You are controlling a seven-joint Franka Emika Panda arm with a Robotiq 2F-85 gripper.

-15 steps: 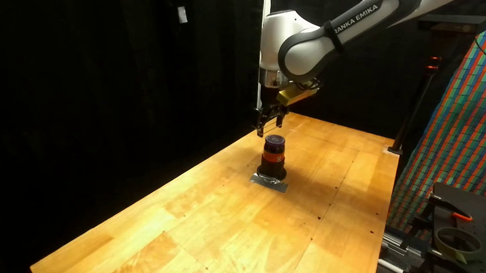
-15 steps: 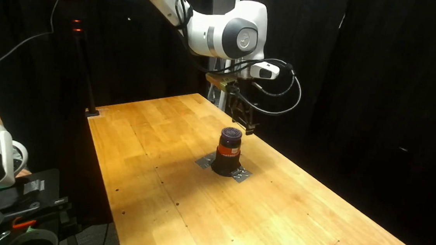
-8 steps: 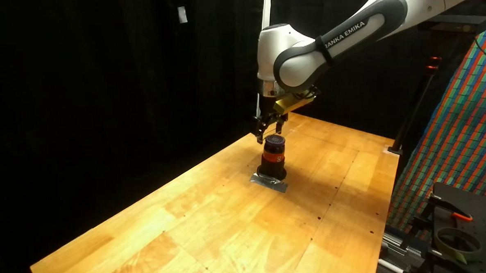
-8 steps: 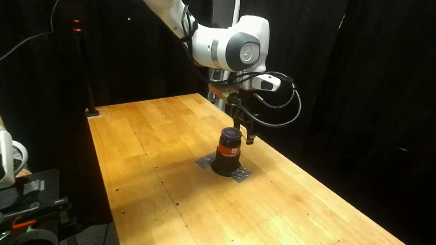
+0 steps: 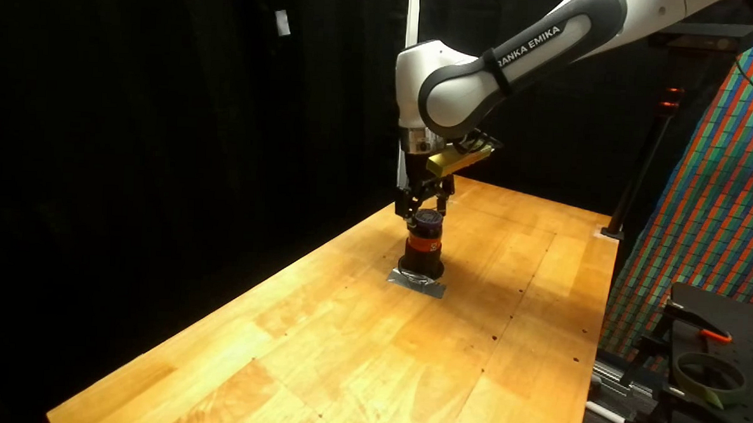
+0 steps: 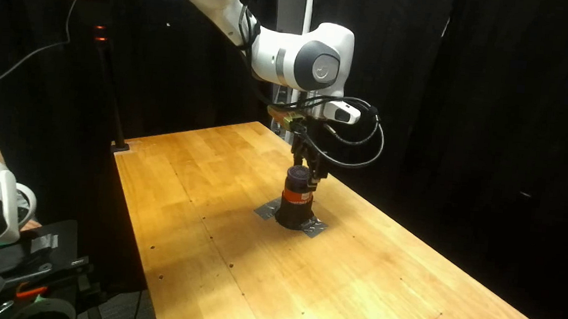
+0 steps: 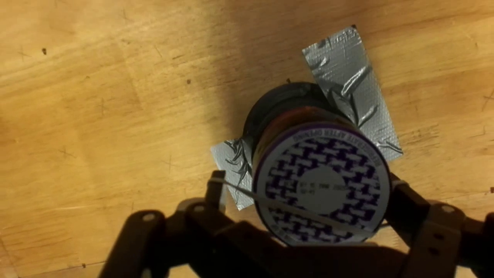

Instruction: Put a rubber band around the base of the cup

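The cup is a dark jar with an orange band, upright on the table, in both exterior views [image 5: 424,244] [image 6: 297,196]. In the wrist view its purple-and-white lid [image 7: 324,185] faces me. My gripper [image 7: 308,185] is open, its fingers spread on either side of the lid. The left finger stands apart from the lid; the right one is close against its edge. A pale rubber band [image 7: 293,210] is looped on the fingertips and stretched slantwise across the lid. The rest of the band is hidden. In both exterior views the gripper [image 5: 426,217] [image 6: 306,174] is at lid height.
The cup sits in a black round base [image 6: 293,220] held to the wooden table [image 5: 358,350] by grey tape strips [image 7: 355,81]. A dark post [image 5: 633,165] stands at the far table corner. A side cart [image 5: 721,315] with a tape roll stands beyond the table edge.
My gripper has come down from above and behind the cup to lid level, and its fingers now overlap the lid. The wrist has turned slightly. The cup has not visibly moved.
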